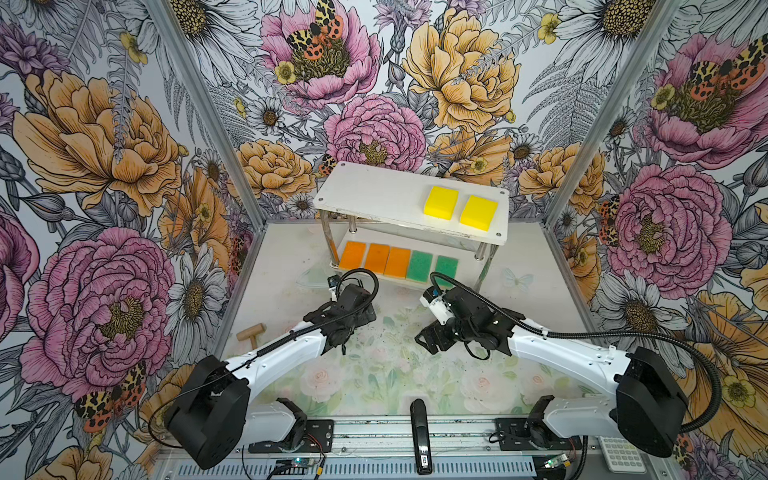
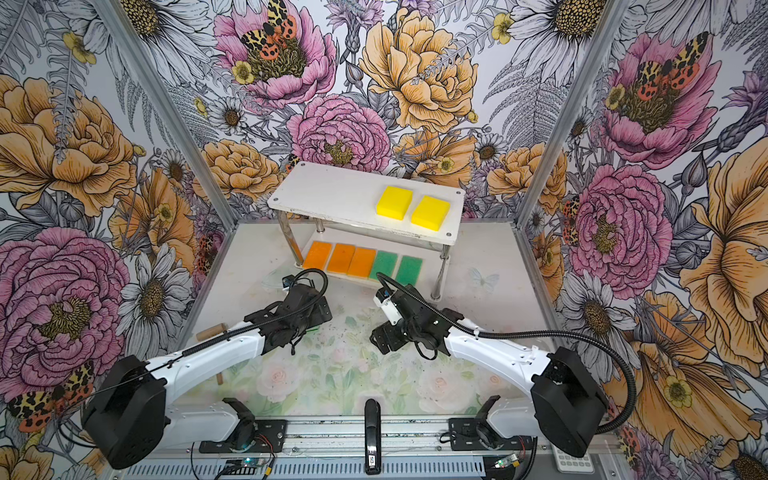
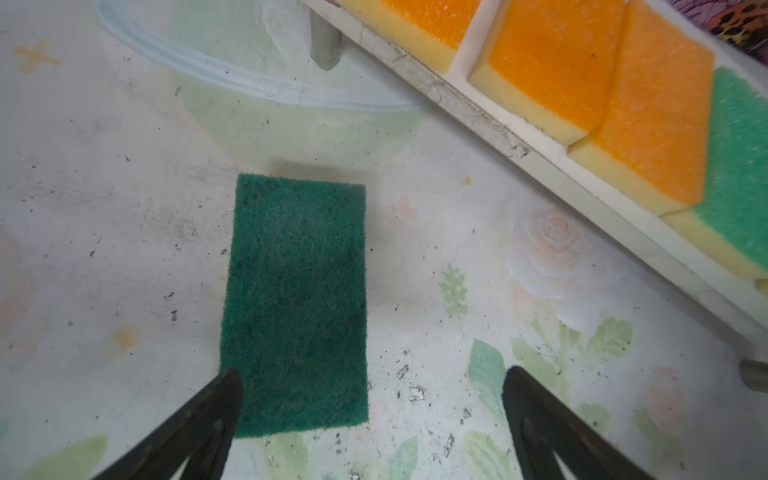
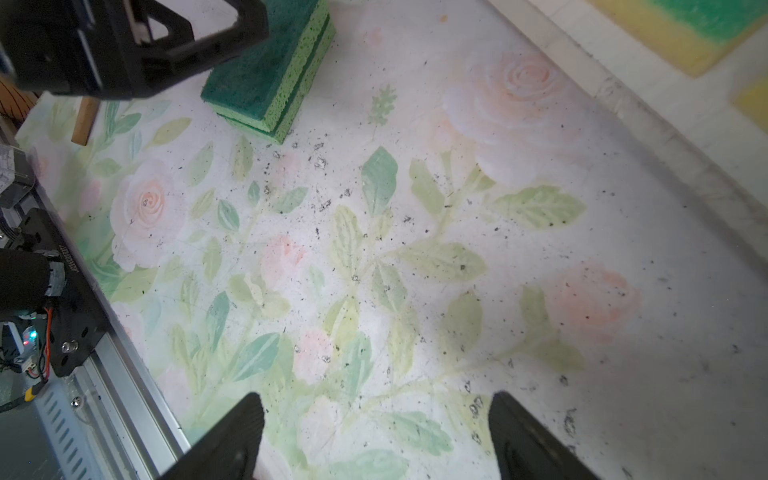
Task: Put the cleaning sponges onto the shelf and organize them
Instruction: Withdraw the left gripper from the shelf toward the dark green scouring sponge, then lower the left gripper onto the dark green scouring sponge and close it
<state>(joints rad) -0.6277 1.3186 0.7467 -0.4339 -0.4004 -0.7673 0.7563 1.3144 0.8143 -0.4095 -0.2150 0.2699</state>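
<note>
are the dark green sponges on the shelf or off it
Off it. Both dark green sponges lie stacked on the table, in front of the shelf, under the open left gripper.

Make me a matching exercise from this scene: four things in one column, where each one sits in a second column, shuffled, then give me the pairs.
Things
1. yellow sponges
2. orange sponges
3. dark green sponges
4. wooden mallet

Places
A. stacked on the table, in front of the shelf
B. lower board of the shelf
C. on the table, at its left edge in both top views
D. top board of the shelf

Pairs: 1-D, 2-B, 3-A, 4-C
</note>
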